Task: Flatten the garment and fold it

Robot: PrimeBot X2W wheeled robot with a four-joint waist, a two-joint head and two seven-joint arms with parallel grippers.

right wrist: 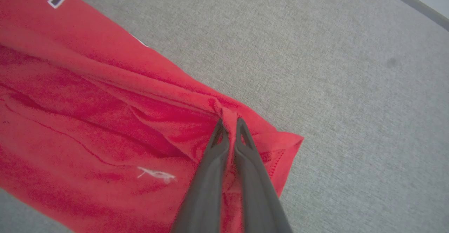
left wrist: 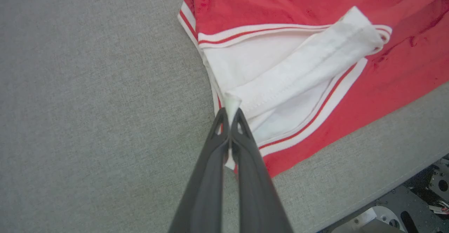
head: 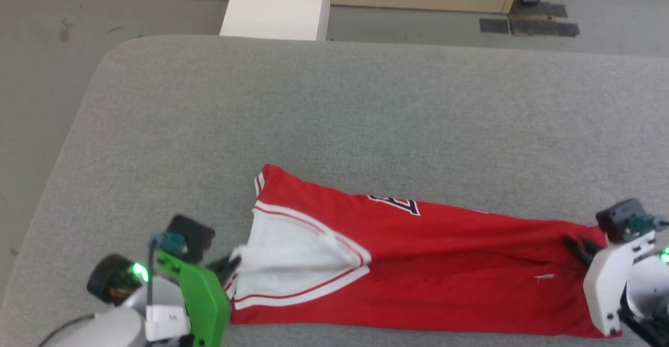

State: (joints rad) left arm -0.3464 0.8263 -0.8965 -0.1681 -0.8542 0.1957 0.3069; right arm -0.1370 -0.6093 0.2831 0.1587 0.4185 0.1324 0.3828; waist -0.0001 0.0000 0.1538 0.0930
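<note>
One shirt lay on the grey table, drawn into a long red band along the table's near edge, well short of the far edge. Its shoulder end pointed toward the near left corner and its hem toward the near right.

Two grippers held it, one at each end. The left gripper was clenched on a pinch of white cloth at the root of the sleeve, with a little tuft of it standing up between the closed jaws. The right gripper was clenched on a ridge of red cloth just inside the hem corner, and creases fanned out from that pinch.

Gripping both ends most likely served to pull the band lengthwise, so that it lay straight and flat before another fold. The slack had not all gone: one white sleeve lay doubled back over the red body, and long wrinkles ran through the hem end.

One part of a dark printed letter showed at the band's far side. One white pillar stood on the floor beyond the table's far edge.
</note>
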